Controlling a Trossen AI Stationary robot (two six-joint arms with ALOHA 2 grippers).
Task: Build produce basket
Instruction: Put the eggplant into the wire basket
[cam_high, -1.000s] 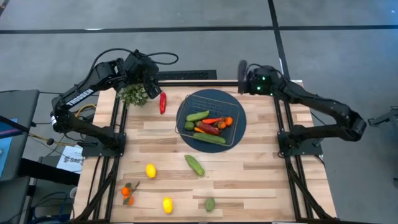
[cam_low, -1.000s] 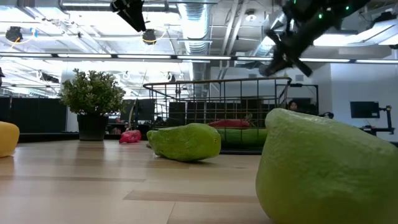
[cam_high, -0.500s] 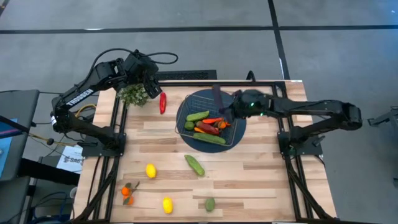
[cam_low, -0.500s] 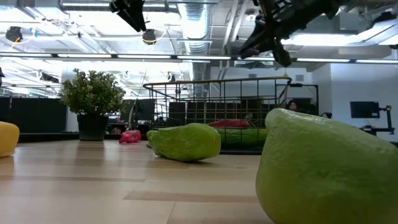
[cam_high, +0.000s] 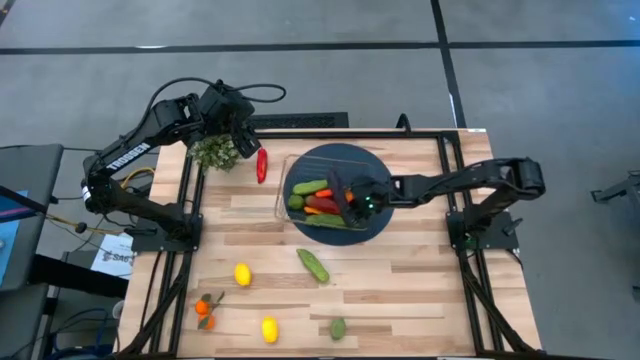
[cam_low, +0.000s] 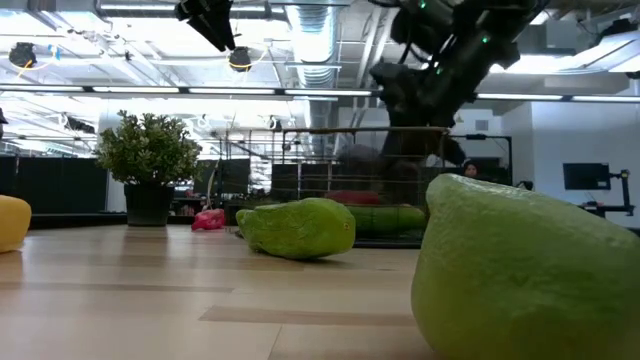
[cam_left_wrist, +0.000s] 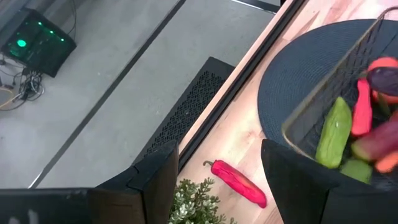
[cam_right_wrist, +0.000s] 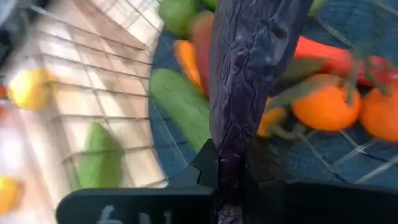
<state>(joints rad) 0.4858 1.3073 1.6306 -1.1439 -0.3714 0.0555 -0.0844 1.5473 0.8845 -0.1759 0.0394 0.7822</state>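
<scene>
holding a purple eggplant (cam_right_wrist: 252, 81) pinched over the basket (cam_high: 283, 195), right gripper (cam_high: 352, 197) mid-delivery; several produce in, others on the table (cam_high: 420, 290). left gripper (cam_left_wrist: 217, 180) open, idle.

The basket (cam_high: 322, 200) sits on the round mat (cam_high: 375, 165) toward the counter's (cam_high: 420, 280) far edge, with cucumbers, carrots and peppers lying inside it. Left of the basket lies a lone pepper (cam_high: 262, 165), and further left the leafy plant (cam_high: 214, 152). Nearer than the basket lies a cucumber (cam_high: 313, 265); beyond that, lemons, small oranges and a lime along the near edge
</scene>
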